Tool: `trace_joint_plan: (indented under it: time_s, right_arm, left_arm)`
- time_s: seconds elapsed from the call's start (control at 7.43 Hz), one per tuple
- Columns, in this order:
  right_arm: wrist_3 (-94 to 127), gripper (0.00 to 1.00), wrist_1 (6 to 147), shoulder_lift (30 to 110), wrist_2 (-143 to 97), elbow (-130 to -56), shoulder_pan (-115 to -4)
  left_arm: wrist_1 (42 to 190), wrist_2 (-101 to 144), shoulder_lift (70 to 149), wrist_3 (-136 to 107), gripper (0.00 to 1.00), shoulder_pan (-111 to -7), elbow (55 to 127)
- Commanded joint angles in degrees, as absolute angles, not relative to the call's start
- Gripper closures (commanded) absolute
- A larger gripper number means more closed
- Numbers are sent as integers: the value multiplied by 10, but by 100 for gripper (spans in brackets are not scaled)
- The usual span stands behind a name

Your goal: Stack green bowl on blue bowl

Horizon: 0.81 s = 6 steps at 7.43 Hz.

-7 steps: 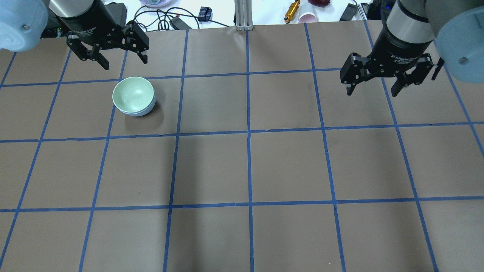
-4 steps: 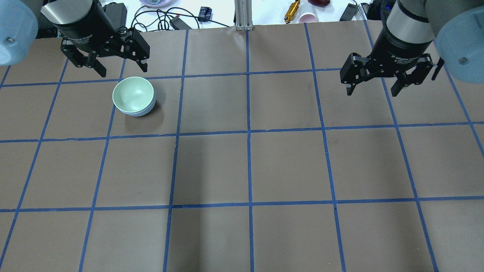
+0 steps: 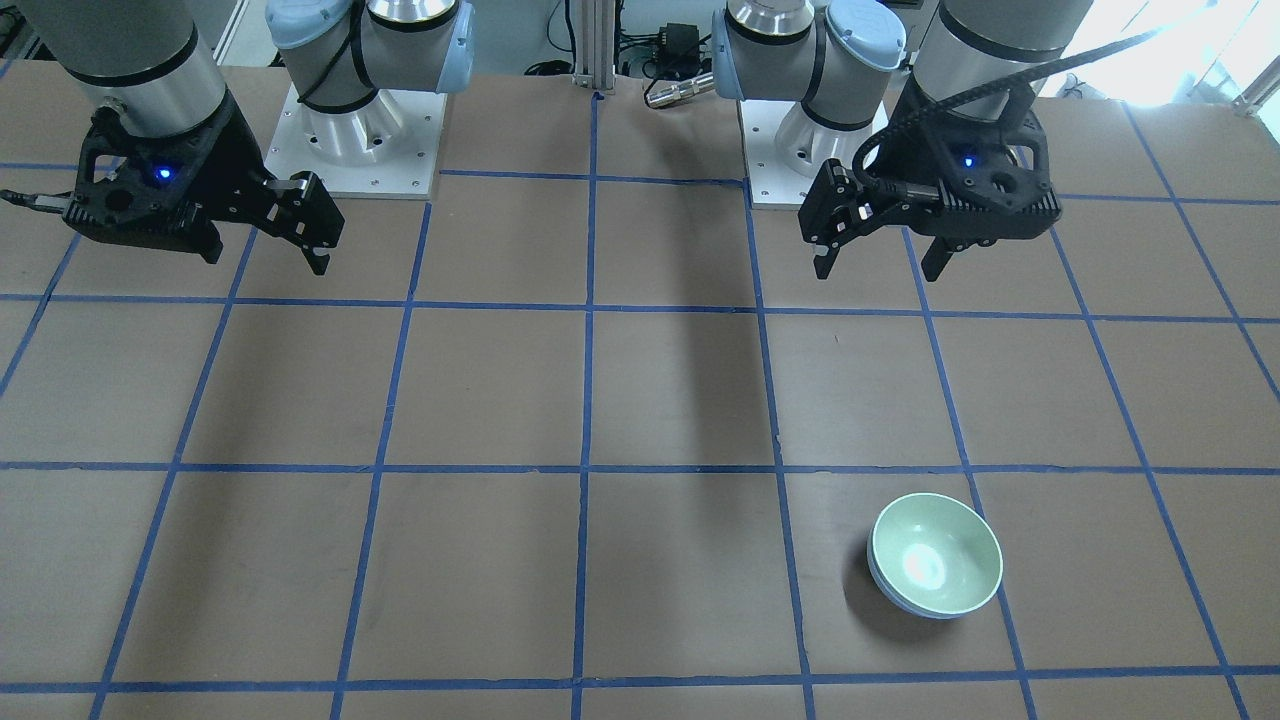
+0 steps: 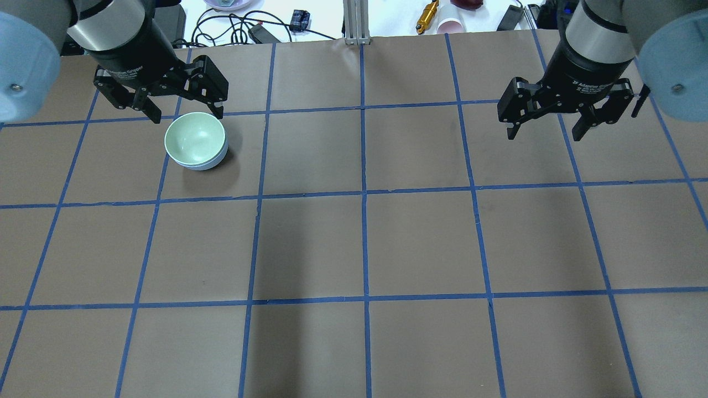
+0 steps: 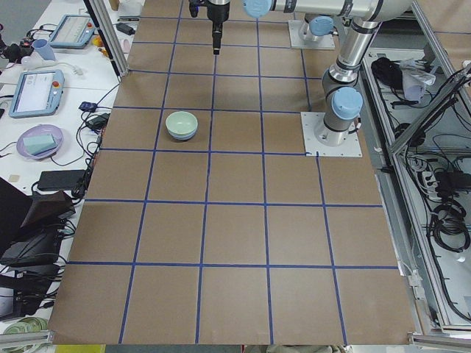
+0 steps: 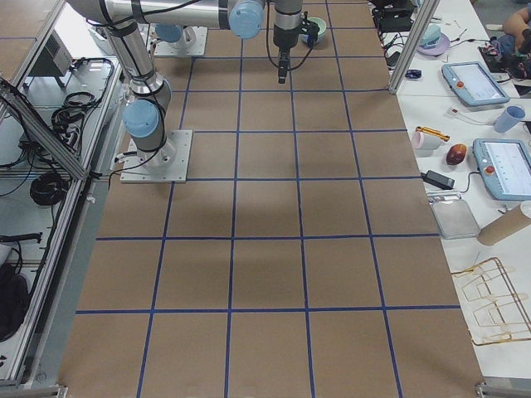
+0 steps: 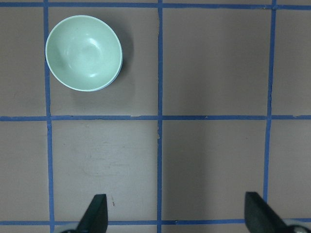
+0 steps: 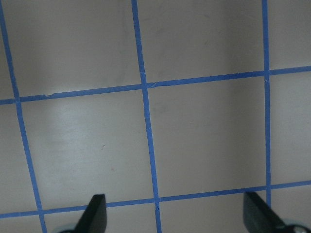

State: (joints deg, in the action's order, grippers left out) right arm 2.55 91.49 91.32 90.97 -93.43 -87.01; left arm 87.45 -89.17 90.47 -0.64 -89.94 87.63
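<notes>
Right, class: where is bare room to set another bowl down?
Bare table: the middle and near squares, between the green bowl, nested in the blue bowl, and the right end effector. Crowded only near the left end effector.

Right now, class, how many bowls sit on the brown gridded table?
2, nested on the robot's left side: the green bowl on top, and the blue bowl beneath it, only an edge showing. A third under them could be hidden.
</notes>
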Motion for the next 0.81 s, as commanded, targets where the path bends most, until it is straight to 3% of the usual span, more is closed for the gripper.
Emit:
trace_joint_plan:
  time_s: [0.0,0.67]
  right_arm:
    - [25,0,915,913,910,-934,-870]
    - [25,0,915,913,910,-934,-870]
  left_arm:
    - [875,-896,903,-5,0,-900,876]
    - [875,-907,904,-3,0,-897,880]
